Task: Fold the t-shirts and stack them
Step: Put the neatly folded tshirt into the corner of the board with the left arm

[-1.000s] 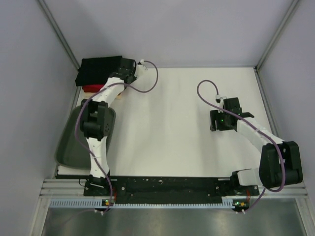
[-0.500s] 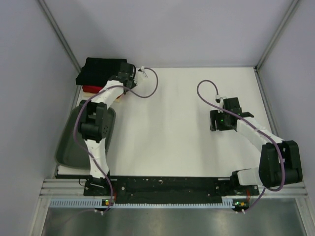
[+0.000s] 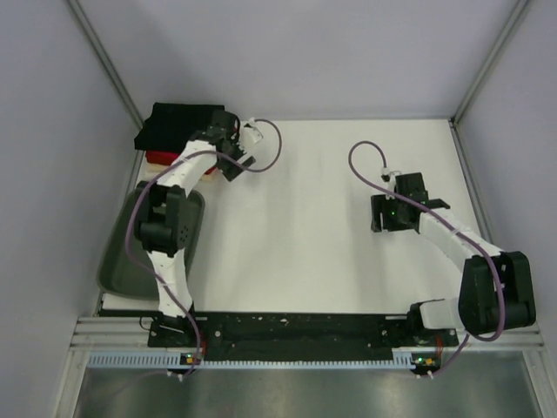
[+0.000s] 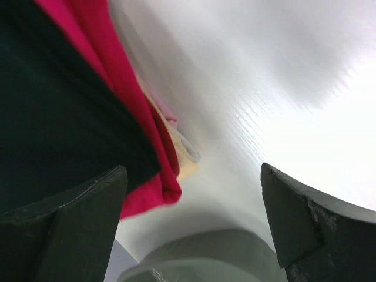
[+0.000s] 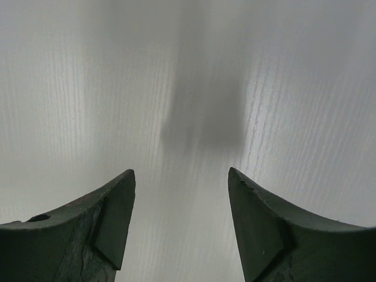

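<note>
Looking down from above, you saw the black t-shirt point(image 3: 178, 122) over a red t-shirt point(image 3: 159, 157) at the far-left corner of the table point(image 3: 322, 235), and both this view and your left wrist camera exposed a cream t-shirt point(image 4: 183, 154) beneath them. Your left gripper point(image 3: 235, 165) stood spread wide and empty just beside that stack. Your right gripper point(image 3: 383, 213) hung partly open over the table, grasping nothing.

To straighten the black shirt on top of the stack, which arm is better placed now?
Left. Its open left gripper is right beside the black t-shirt, which lies on a red t-shirt. The right gripper hangs over the table, far across.
</note>
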Robot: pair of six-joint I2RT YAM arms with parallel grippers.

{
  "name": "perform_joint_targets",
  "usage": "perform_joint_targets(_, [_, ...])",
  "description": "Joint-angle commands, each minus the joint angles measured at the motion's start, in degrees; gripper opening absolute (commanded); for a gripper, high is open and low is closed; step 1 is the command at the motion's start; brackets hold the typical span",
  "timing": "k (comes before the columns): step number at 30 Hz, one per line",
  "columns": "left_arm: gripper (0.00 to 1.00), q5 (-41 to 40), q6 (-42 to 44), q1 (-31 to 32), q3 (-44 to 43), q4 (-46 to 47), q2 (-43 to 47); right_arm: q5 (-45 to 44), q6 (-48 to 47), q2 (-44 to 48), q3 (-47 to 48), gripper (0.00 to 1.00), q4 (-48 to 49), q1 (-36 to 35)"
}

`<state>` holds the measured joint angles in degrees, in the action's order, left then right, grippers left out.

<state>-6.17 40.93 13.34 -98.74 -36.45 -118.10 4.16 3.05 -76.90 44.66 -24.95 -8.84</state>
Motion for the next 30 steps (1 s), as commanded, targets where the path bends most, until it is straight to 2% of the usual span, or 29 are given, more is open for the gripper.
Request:
perform_joint_targets(1, [0.98,9.0,-6.2,0.4,5.3,-0.1,14.1,0.0,-0.1,3.3,1.3,0.64,1.1,-0.1])
perform_joint_targets(3, [0.99,12.1,-9.1,0.5,10.6,1.6,18.6,-0.1,0.2,4.2,1.3,0.65,1.3,-0.2])
perform_joint_targets(5, [0.99,13.5,-12.1,0.4,19.6,6.3,23.4,-0.2,0.6,5.1,1.0,0.66,1.9,-0.2])
perform_joint_targets(11, [0.99,13.9,-20.0,-0.7,47.3,30.7,43.2,-0.3,2.0,10.8,-2.6,0.67,7.1,-0.1])
perform_joint_targets(15, [0.99,11.3,-28.2,-1.9,56.8,38.6,48.1,-1.0,4.9,15.5,-9.1,0.68,17.3,-0.2])
perform_joint_targets(17, [0.99,17.0,-32.5,-5.1,61.7,41.7,50.9,-2.5,6.1,18.2,-14.2,0.69,24.3,-0.1])
perform_joint_targets(19, [0.99,22.6,-35.6,-9.0,68.6,50.2,53.8,-3.9,6.3,20.8,-19.2,0.72,31.9,-0.2])
perform_joint_targets(20, [0.99,21.7,-36.5,-10.5,72.9,56.9,55.1,-6.9,5.7,21.6,-19.6,0.72,31.7,-0.1])
perform_joint_targets(22, [0.99,14.9,-39.2,-12.2,80.4,69.4,56.3,-8.8,3.9,23.7,-22.1,0.72,35.3,-0.1])
perform_joint_targets(25, [0.99,12.6,-38.6,-12.6,87.1,82.5,55.9,-11.3,2.0,27.3,-27.4,0.73,43.5,-0.2])
perform_joint_targets(29, [0.99,14.6,-39.1,-12.8,86.8,82.6,55.3,-14.1,1.0,28.8,-38.8,0.82,61.2,-0.1])
perform_joint_targets(30, [0.99,15.1,-39.0,-12.8,86.9,82.4,55.4,-15.1,1.3,29.5,-38.6,0.82,59.7,-0.1])
